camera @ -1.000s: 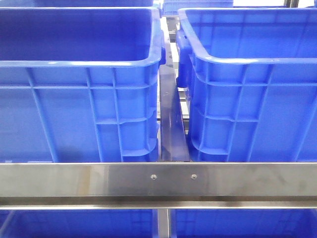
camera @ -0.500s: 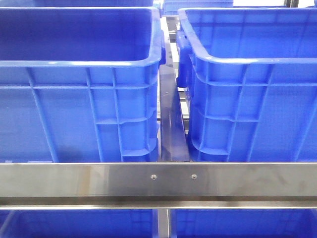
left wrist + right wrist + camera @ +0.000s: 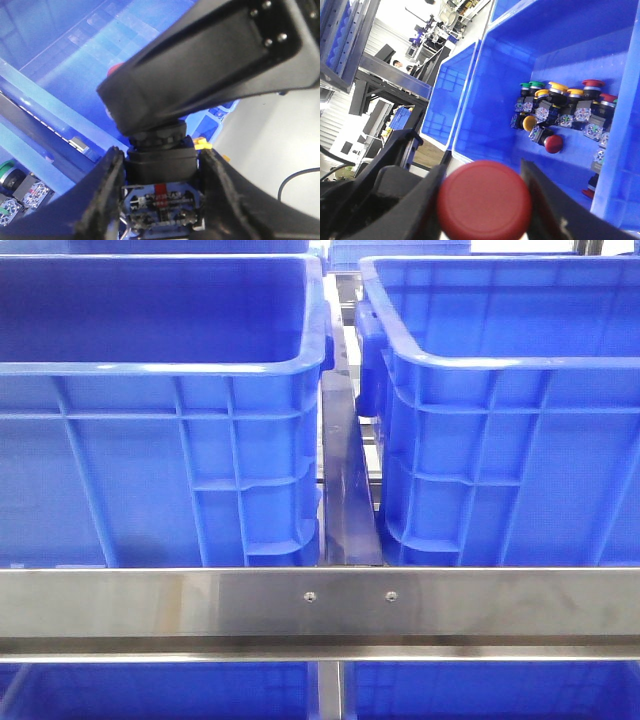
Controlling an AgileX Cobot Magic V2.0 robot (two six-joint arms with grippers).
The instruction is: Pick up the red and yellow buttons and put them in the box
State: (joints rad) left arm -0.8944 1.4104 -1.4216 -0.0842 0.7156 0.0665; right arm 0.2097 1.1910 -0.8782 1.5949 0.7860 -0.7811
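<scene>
Right fingers: the right gripper is squeezing a red button between its two dark fingers. The round red top is facing the camera, very near.
Left fingers: the left gripper is hugging a black button body from both sides. A little red is peeking out behind the big dark part above it, so I think it is a red button too, but I cannot tell for sure.
How a button is feeling: it is looking small, hard and light. The domed top is looking smooth, so fingers may be slipping off it.
Where to hold: the flat sides of the body under the cap are looking like the best place, not the round top.
Button crate: past the held red button, a blue crate is keeping a heap of buttons near its far wall. Red, yellow and green tops are showing, packed close and touching.
Loose one: a red-topped button is lying at the near edge of the heap.
Front crates: two big blue crates are sitting side by side behind a metal bar. No arms and no buttons are showing there.
Drop box: I cannot tell which crate it is.
</scene>
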